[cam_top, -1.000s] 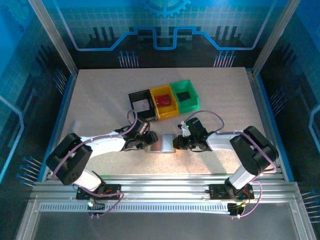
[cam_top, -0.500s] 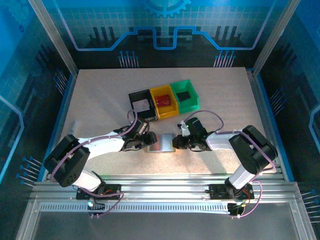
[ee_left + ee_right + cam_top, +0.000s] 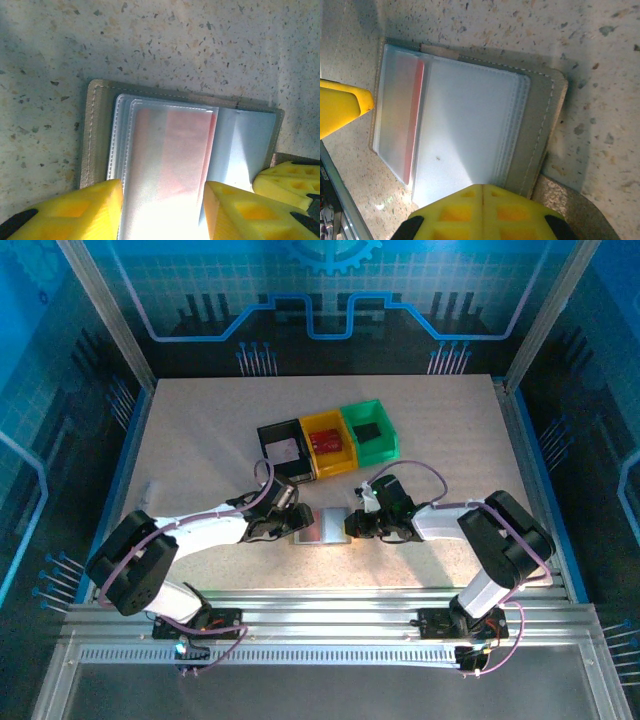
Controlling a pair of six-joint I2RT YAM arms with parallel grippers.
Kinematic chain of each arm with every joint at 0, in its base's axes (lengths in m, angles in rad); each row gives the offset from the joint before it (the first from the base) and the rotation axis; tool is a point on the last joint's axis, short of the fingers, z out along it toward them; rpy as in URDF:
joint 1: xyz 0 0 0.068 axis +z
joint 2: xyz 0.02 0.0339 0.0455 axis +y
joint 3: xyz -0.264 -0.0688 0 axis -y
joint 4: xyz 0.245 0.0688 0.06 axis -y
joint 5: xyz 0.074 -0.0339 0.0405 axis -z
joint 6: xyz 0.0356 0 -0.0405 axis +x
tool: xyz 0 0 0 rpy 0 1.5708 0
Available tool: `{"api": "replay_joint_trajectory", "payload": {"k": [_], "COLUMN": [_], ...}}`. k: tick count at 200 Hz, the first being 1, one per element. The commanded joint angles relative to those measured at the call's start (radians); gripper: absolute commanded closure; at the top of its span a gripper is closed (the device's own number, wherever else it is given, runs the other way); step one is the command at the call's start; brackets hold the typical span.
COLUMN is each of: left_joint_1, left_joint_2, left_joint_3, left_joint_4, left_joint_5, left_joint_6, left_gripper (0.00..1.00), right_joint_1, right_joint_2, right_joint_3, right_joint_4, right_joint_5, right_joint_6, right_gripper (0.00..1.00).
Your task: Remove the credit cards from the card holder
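Observation:
The grey card holder (image 3: 332,525) lies open and flat on the table between the two arms. Its pale see-through sleeves face up in the left wrist view, on the grey cover (image 3: 95,135). A reddish-pink credit card (image 3: 175,145) sits inside one sleeve, and its red edge (image 3: 415,120) also shows in the right wrist view. My left gripper (image 3: 162,210) is open, its yellow fingers (image 3: 97,207) standing over that sleeve on either side of the card. My right gripper (image 3: 482,207) is shut, its tip resting on the holder's (image 3: 540,125) other half.
Behind the holder stand three small bins in a row. The black bin (image 3: 268,432) holds a whitish flat piece, the yellow bin (image 3: 322,421) a reddish one, and the green bin (image 3: 385,445) a small black block. Bare table lies to the left and right.
The left gripper has shifted a little over the holder, and the pink card's sleeve shows more plainly. The right gripper has kept its place on the holder.

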Motion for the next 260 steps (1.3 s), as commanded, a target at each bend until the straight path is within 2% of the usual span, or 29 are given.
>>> {"api": "replay_joint_trajectory", "payload": {"k": [1,260], "left_joint_1": [-0.01,-0.059], "left_joint_2": [0.017,0.05], "left_joint_3": [-0.005,0.041], "left_joint_4": [-0.003,0.038], "left_joint_5": [0.001,0.009], "left_joint_6": [0.015,-0.014], "left_gripper": [0.53,0.53], "right_joint_1": [0.011,0.015], "right_joint_2": [0.026,0.055], "right_joint_3": [-0.011,-0.027], "right_joint_4": [-0.006,0.041], "right_joint_5": [0.004,-0.019], "right_joint_6": [0.009,0.028], "right_gripper": [1.0,1.0]}}
